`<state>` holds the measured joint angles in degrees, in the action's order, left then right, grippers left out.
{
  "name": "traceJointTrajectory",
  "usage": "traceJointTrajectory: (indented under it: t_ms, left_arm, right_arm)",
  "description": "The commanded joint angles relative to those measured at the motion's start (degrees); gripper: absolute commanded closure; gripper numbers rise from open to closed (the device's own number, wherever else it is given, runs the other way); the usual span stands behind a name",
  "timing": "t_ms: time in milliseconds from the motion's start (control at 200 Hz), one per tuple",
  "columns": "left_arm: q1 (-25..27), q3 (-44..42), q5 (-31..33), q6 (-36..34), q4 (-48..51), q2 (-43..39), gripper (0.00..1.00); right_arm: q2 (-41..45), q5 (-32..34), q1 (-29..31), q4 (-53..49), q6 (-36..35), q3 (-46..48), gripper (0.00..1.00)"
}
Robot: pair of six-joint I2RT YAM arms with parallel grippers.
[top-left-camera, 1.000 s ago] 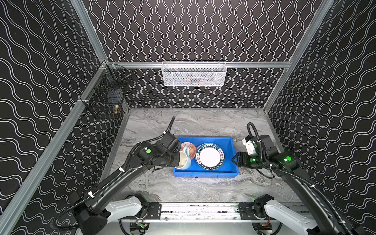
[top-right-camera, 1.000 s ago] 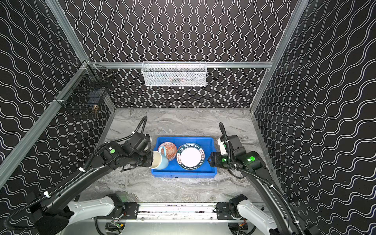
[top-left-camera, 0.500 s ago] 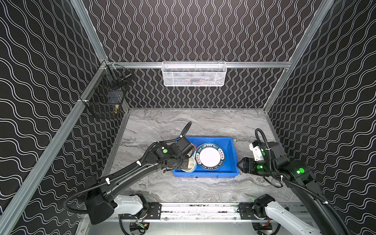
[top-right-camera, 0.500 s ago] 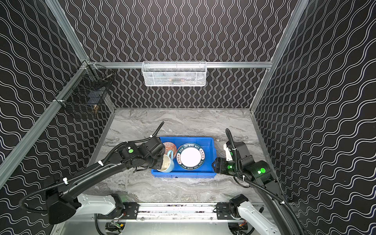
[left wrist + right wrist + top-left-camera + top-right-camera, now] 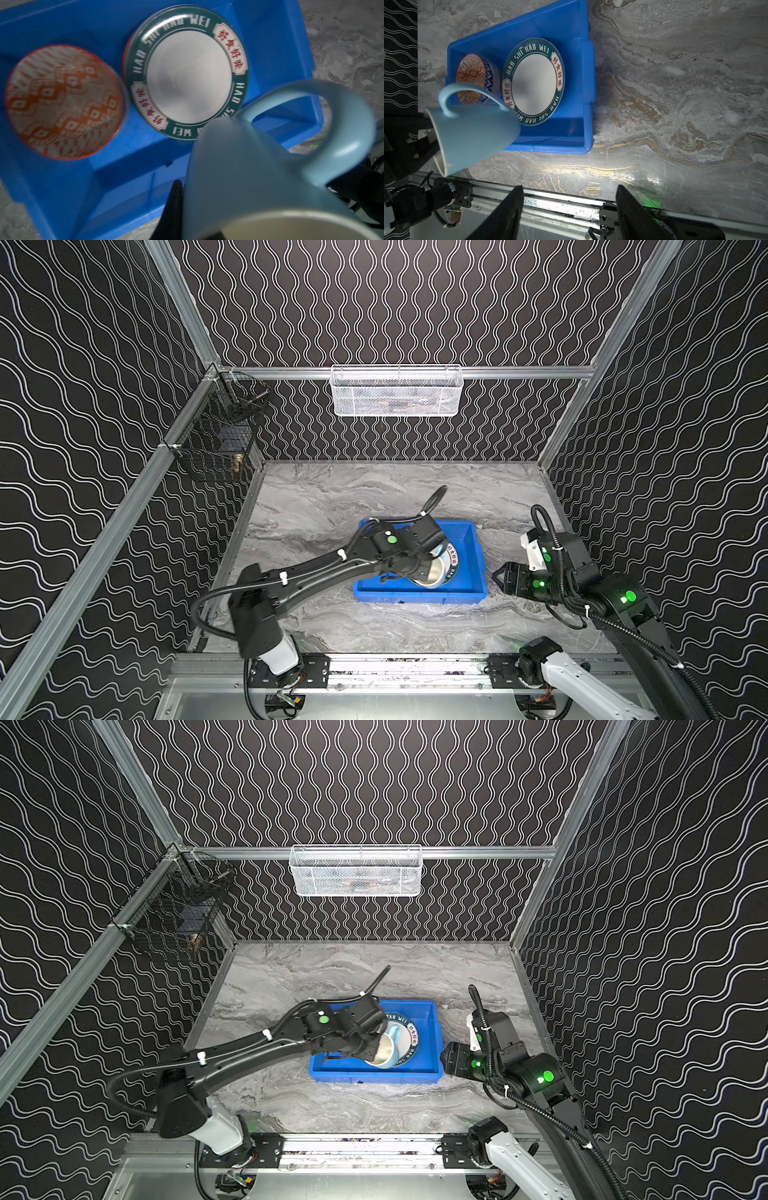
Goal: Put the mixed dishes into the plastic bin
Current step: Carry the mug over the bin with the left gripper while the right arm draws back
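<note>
Blue plastic now lies under the pale blue mug (image 5: 432,572). A second ago I had it hanging at the bin's left wall, and my left arm has since swung it inward over the bin (image 5: 419,596).

My left gripper (image 5: 415,568) is clamped tight on the mug's rim (one dark finger shows against the outside of the wall in the left wrist view). The mug is tipped well over, with its cream mouth turned toward the bin's near wall. It sits above the bin's near half and overlaps the near edge of the white plate (image 5: 405,1040). From the right wrist view I judge it is still off the floor of the bin, though I cannot tell how high.

The white plate lies flat in the bin's middle. The patterned bowl (image 5: 471,76) stands at the bin's left end, just beside the plate; my own arm hides it in both top views.

My right gripper (image 5: 569,188) has backed a little away from the bin's right wall. Its fingers are spread wide and hold nothing.

I see no other dish on the marble top (image 5: 374,497) around the bin, so the mug looks like the last piece. What remains, I judge, is to find it a bare patch of the bin's floor, lower it and let go.
</note>
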<state>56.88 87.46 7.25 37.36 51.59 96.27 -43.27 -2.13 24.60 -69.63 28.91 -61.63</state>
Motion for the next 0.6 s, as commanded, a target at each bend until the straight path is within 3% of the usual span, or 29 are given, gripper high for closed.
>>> traceJointTrajectory:
  t_ms: [0,245,596]
  left_arm:
    - [1.76,4.74,-0.77,-1.82,-3.47,4.15,0.9]
    - [5.33,10.82,-2.97,-2.85,-5.07,12.17,0.9]
    - [5.7,11.35,-4.73,-2.99,-6.68,17.23,0.9]
  right_arm:
    - [0.18,2.65,-0.01,-2.23,1.29,-0.94,0.28]
    - [2.06,4.93,0.01,-4.47,2.64,-0.79,0.28]
    - [4.23,6.74,-0.02,-7.26,3.55,-0.51,0.28]
